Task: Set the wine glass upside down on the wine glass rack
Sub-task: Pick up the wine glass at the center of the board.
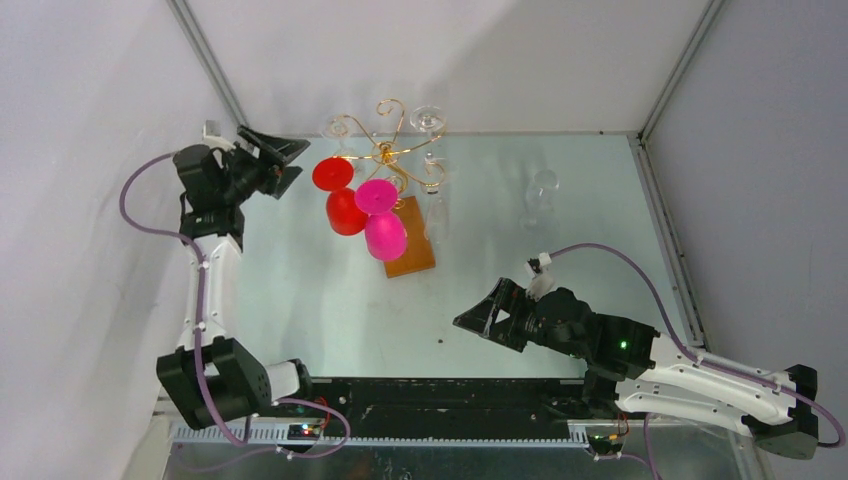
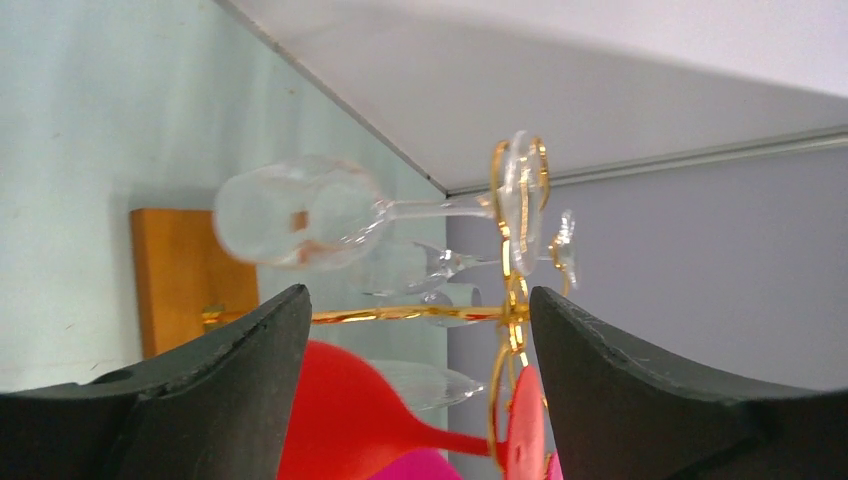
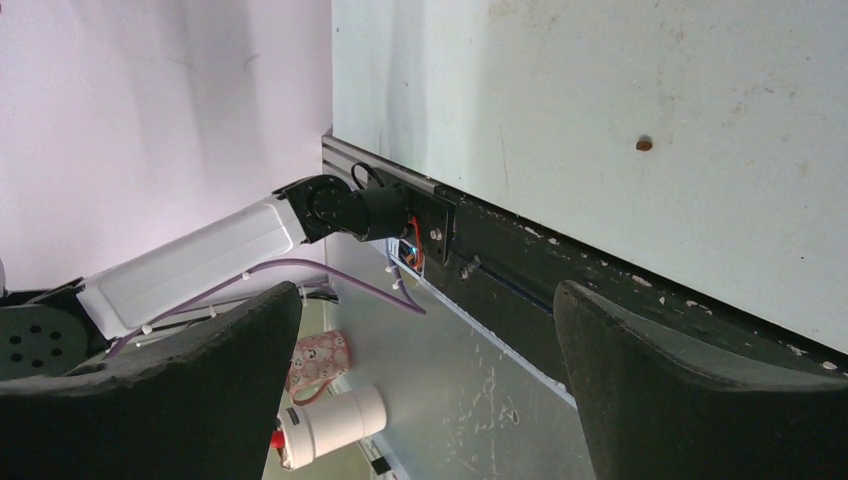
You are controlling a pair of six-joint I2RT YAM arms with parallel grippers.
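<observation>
We see the rack (image 1: 385, 152) at the back middle of the bench (image 1: 300, 300), its wooden base (image 1: 415, 250) pointing toward the arms. The red glass (image 1: 345, 210) hangs upside down on the rack's left side, with its foot caught in a scroll arm and its bowl below.

The pink glass (image 1: 385, 236) hangs just beside it, to the right and nearer. From above their bowls overlap, and we cannot tell whether they touch. Clear glasses (image 1: 428, 118) hang from the far and right arms. In the left wrist view one of them (image 2: 295, 212) lies across the picture just above the red glass (image 2: 345, 420).

The left gripper (image 1: 290, 163) sits just left of the red glass's foot, apart from it. Its jaws are spread and hold nothing. In its own view (image 2: 418, 300) the rack's post and the red stem show between the fingers, beyond their tips.

The right gripper (image 1: 478, 318) is well above the near right of the bench, well apart from the rack, with its jaws wide and empty (image 3: 428, 290).

An upright glass (image 1: 540, 195) stands alone at the back right.
</observation>
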